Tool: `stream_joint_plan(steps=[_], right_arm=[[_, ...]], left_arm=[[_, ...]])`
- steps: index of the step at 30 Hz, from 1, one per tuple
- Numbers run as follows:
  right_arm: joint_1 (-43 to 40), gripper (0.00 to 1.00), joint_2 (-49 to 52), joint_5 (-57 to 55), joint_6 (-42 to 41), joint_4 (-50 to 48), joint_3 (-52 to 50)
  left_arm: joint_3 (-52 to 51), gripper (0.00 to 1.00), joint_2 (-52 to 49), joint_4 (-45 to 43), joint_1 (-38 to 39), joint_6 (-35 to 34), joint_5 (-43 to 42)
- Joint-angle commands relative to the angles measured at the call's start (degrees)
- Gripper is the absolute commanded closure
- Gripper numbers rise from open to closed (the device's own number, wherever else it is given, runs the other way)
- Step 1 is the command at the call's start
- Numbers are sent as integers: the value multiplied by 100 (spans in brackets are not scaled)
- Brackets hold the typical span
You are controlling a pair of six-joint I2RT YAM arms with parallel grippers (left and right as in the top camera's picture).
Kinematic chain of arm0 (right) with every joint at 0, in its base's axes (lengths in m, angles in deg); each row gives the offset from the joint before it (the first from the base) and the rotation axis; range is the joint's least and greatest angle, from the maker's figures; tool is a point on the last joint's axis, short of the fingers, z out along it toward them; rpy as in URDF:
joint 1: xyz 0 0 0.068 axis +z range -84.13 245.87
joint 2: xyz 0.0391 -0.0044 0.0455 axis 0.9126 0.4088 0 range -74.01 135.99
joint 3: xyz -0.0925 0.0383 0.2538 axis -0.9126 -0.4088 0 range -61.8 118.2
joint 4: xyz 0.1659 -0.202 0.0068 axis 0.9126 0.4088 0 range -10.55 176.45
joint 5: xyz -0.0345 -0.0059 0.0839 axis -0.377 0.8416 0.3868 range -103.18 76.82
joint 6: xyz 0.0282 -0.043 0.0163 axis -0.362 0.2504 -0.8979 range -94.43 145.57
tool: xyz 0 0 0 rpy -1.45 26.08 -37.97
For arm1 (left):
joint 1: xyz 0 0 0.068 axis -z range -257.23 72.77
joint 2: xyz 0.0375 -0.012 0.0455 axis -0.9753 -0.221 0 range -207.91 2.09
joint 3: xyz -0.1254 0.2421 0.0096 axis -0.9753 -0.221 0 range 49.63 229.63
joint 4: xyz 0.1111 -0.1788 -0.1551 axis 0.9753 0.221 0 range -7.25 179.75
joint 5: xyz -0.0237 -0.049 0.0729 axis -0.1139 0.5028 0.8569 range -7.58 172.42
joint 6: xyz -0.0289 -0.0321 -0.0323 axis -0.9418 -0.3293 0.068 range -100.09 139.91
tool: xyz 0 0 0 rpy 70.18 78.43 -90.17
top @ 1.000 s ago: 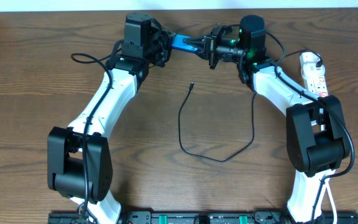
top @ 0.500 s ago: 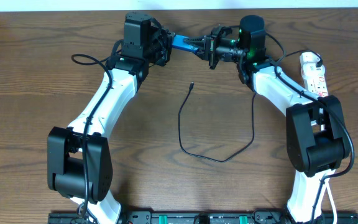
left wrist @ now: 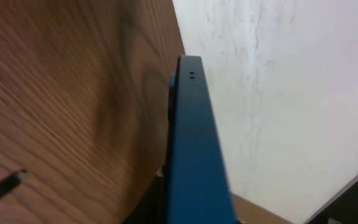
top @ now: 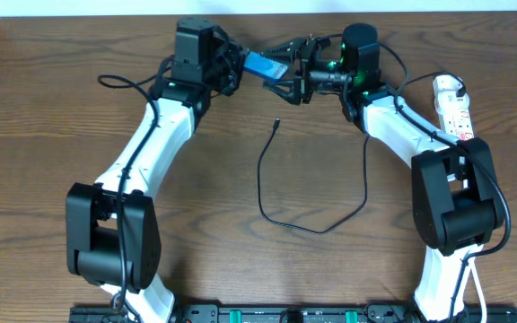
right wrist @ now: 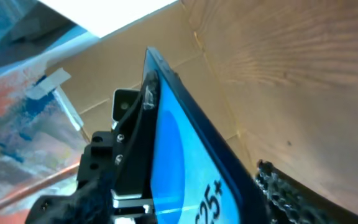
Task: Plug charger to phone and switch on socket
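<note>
We see the left gripper with jaws clenched on the phone, above the surface. The right gripper has its jaws released, spread around the phone's other end.

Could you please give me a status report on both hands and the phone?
Left hand shut on slim blue-screened smartphone. Right hand open around its free end. Thin black charger cable unplugged on wooden tabletop. Nothing in the way.

The white-and-black left arm and right arm both reach to the far side, wrists turned inward to face each other. The black left gripper is clamped on a slim blue-screened phone. The black right gripper stands spread wide at the phone's right end.
</note>
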Motion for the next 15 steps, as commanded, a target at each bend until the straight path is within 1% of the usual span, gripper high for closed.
stream_joint_plan(steps=[1,3,5,6,7,9,11,15], right_arm=[[-105,16,-42,-37,1241,61,20],[-177,1,-42,-52,1991,151,20],[-249,1,-42,-52,2898,243,20],[-289,1,-42,-52,3392,466,20],[-310,1,-42,-59,3727,667,20],[-339,1,-42,-146,4262,1132,20],[-339,1,-42,-468,4900,1751,20],[-245,1,-42,-1250,5757,2791,20]], left_arm=[[70,93,131,-33,-229,870,-573],[70,93,131,-33,-337,1255,-890],[70,92,131,-13,-463,1709,-1294],[70,93,131,9,-581,2138,-1700],[70,93,131,57,-662,2382,-1956],[70,93,131,221,-822,2761,-2415],[70,92,131,459,-992,3077,-2830],[70,93,131,940,-1331,3681,-3567]])
